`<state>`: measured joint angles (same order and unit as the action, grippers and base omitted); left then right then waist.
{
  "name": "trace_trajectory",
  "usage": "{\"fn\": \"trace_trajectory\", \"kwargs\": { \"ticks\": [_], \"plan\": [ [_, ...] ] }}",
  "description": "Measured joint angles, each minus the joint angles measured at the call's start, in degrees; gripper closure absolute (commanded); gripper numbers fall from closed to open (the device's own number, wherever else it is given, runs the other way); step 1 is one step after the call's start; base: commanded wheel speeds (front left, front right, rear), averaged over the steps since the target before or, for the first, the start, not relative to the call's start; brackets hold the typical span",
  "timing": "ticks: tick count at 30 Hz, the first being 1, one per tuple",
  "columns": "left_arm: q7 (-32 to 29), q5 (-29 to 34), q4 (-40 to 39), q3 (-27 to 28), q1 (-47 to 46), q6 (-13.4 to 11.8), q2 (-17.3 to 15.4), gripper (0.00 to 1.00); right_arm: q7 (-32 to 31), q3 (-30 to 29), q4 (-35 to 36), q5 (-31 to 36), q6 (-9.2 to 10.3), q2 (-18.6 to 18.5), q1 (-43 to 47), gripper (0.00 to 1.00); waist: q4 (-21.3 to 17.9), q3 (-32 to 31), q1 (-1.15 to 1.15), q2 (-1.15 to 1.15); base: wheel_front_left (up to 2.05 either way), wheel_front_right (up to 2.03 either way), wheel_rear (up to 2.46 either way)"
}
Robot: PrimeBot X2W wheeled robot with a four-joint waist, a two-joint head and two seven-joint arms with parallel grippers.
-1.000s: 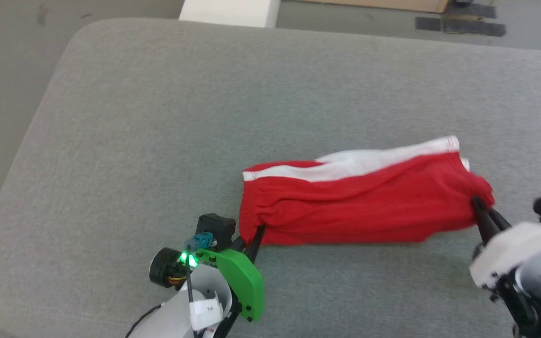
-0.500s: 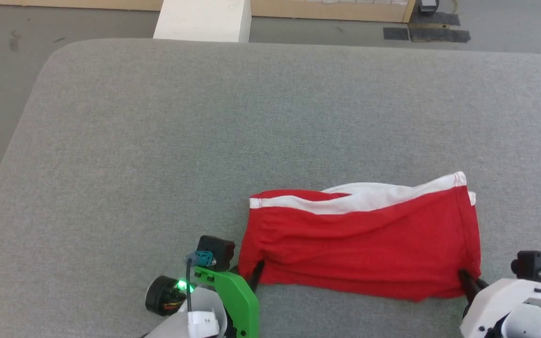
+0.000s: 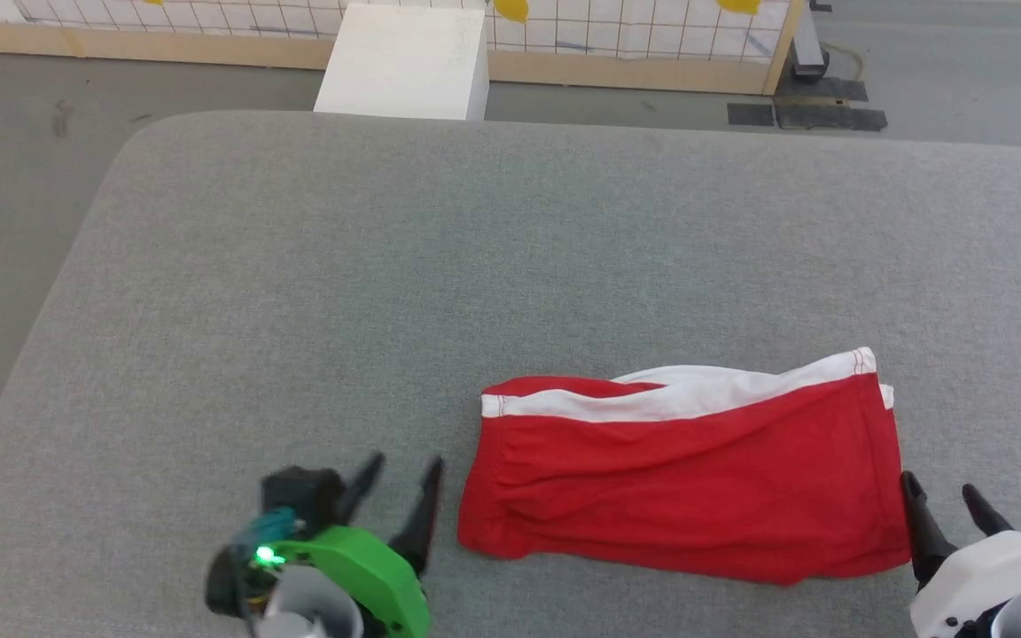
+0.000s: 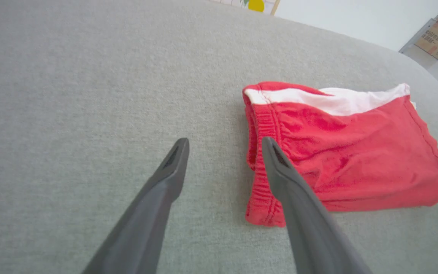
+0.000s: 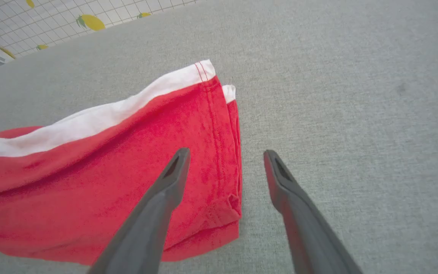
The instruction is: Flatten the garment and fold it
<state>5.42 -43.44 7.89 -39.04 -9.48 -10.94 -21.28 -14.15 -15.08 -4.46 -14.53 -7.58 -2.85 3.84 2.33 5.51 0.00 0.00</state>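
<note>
Left gripper (image 3: 406, 461) and right gripper (image 3: 938, 484) have released the garment (image 3: 688, 478), jaws wide apart, empty; just beside its ends

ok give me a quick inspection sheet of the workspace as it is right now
surface: grey padded table, smooth.
job's things: red garment lies as a flat layered strip near the front edge, white band along its far side, wrinkles at the elastic end.
clutter: nothing seen.
grippers: left end effector open, just left of the garment; right end effector open at its right end, contact cannot be told.
cables: one at the left gripper's camera, a thin cord on the floor by the tape patches.
surroundings: white box on the floor beyond the table, gridded panel with yellow shapes, dark tape patches.
</note>
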Motion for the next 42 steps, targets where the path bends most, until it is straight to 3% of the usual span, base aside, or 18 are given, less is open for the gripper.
{"fn": "trace_trajectory", "kwargs": {
  "ticks": [4,9,16,23,33,34,35,37,42],
  "plan": [
    [7.54,3.14,-0.13,3.47,-0.28,-0.57,-0.48,0.0,2.47,-0.51,1.21,1.62,0.0,0.01,0.02,0.0,0.11,-0.45,0.0,0.0,0.0,0.0,0.0],
    [9.13,8.94,-0.86,10.45,-1.8,-0.07,0.54,0.0,5.43,-1.53,0.57,2.94,0.0,0.01,-0.91,0.0,0.24,-0.26,0.0,0.0,0.0,0.0,0.0],
    [9.37,19.39,-3.44,20.61,-2.92,5.58,5.81,0.0,5.73,-2.15,-4.15,3.59,0.0,0.01,-5.94,0.0,0.14,0.8,0.0,0.0,0.0,0.0,0.0],
    [9.37,25.37,-2.47,27.43,-2.89,10.66,10.28,0.0,-2.53,-2.24,-12.7,3.78,0.0,0.03,-11.59,0.0,-0.43,2.14,0.0,0.0,0.0,0.0,0.0],
    [9.37,29.7,-0.78,33.48,-2.36,14.46,14.39,0.0,-13.79,-2.42,-21.8,3.61,0.02,-0.37,-18.84,0.0,-0.49,3.26,0.0,0.0,0.0,0.0,0.0],
    [9.37,30.18,-0.68,33.76,-2.31,14.64,14.59,0.0,-14.82,-2.0,-22.01,3.45,0.02,-0.62,-19.24,0.25,-0.43,3.28,0.0,0.0,0.0,0.0,0.0],
    [9.37,30.45,-0.59,34.09,-2.29,14.94,14.82,0.0,-15.61,-1.57,-22.08,3.16,0.03,-0.87,-19.51,0.65,-0.38,3.28,0.0,0.0,0.0,0.0,0.0],
    [9.37,30.89,-0.35,34.74,-2.26,15.37,15.4,0.0,-16.28,-0.57,-21.8,2.34,0.04,-1.19,-19.65,1.0,-0.27,3.26,0.0,0.0,0.0,0.0,0.0],
    [9.36,31.47,0.0,36.0,-2.19,16.18,16.35,0.0,-14.39,-1.79,-19.65,3.8,0.01,-0.01,-18.92,1.0,-0.11,3.08,0.0,0.0,0.0,0.0,0.0]
  ]
}}
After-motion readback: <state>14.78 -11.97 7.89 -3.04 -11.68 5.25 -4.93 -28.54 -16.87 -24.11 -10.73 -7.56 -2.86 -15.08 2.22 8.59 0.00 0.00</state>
